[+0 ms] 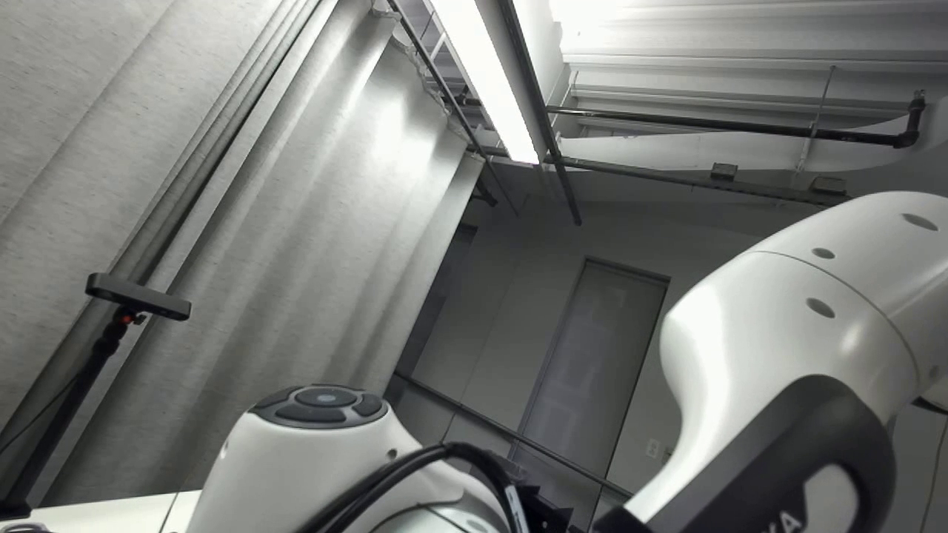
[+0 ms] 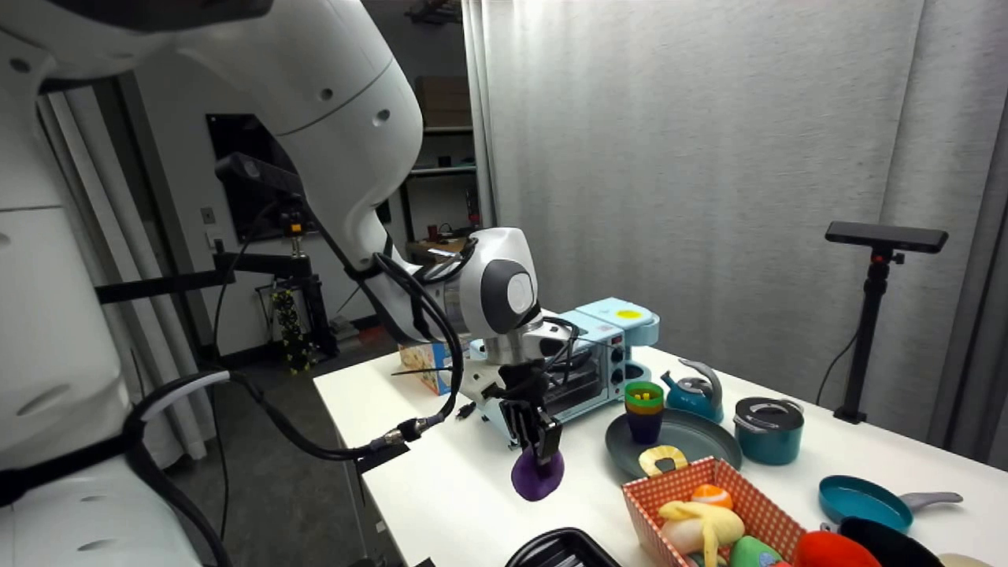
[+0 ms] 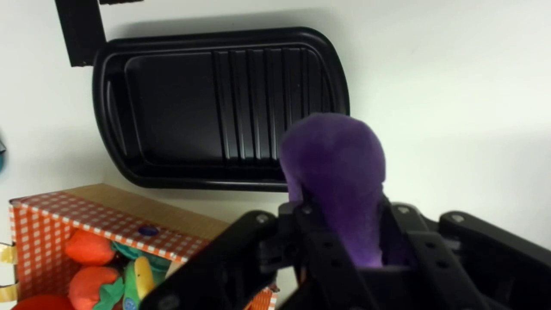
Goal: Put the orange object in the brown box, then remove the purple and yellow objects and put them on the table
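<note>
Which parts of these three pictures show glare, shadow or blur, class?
In an exterior view, the ceiling light is blown out to white; in an exterior view, the shelving is dim; in the wrist view, the purple object looks soft, the ridged black tray crisper, with a shadow beside its upper rim.

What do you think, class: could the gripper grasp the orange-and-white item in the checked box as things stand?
Probably not: the gripper is closed on the purple object, which would need releasing first. The checked box is open above the orange-and-white item, though.
</note>
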You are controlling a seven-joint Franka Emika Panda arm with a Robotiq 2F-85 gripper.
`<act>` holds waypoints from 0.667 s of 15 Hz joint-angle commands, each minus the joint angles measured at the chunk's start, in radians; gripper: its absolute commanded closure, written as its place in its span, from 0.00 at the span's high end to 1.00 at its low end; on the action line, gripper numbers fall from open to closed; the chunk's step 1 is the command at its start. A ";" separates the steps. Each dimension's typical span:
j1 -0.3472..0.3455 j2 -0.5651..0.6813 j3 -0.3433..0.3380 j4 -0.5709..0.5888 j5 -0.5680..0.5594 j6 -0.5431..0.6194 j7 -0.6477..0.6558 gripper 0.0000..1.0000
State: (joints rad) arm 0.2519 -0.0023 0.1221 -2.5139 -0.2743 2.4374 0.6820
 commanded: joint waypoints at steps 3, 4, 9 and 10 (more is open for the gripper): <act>-0.022 -0.030 0.035 0.016 -0.100 -0.121 0.144 0.07; -0.023 -0.031 0.037 0.022 -0.172 -0.161 0.193 0.07; -0.015 -0.020 0.055 0.051 -0.312 -0.304 0.325 0.07; -0.015 -0.019 0.058 0.053 -0.311 -0.315 0.334 0.07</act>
State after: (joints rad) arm 0.2501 -0.0109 0.1525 -2.4756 -0.5520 2.1848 0.9620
